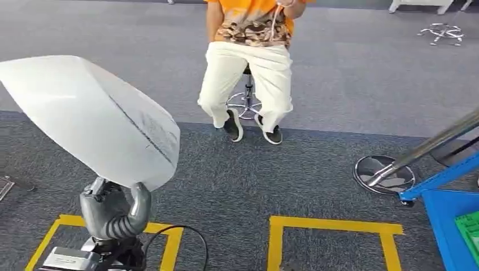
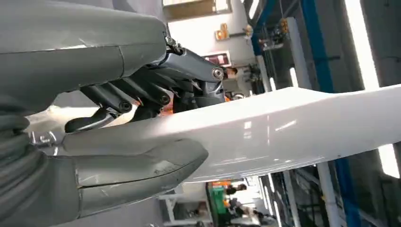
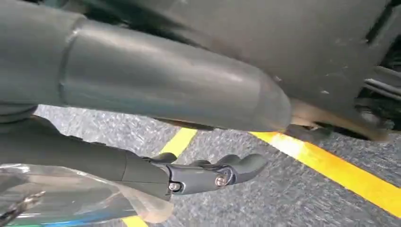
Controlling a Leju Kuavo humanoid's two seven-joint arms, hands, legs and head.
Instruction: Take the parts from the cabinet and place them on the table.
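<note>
A large white curved part [image 1: 96, 118] stands up at the left of the head view, and my left hand [image 1: 116, 212] grips its lower edge from below. In the left wrist view the white part [image 2: 283, 127] runs across the picture, clamped between the thumb and the dark fingers of my left hand [image 2: 118, 94]. My right hand [image 3: 198, 175] hangs over the carpet with its fingers stretched out beside a crumpled piece of clear plastic [image 3: 61, 198]. Whether the right hand holds that plastic is unclear.
A person [image 1: 248, 62] sits on a stool [image 1: 245, 104] straight ahead on the grey carpet. Yellow tape squares [image 1: 333, 226] mark the floor in front of me. A blue frame [image 1: 446, 220] with a green bin [image 1: 469, 226] and a round metal base [image 1: 384, 172] stand at the right.
</note>
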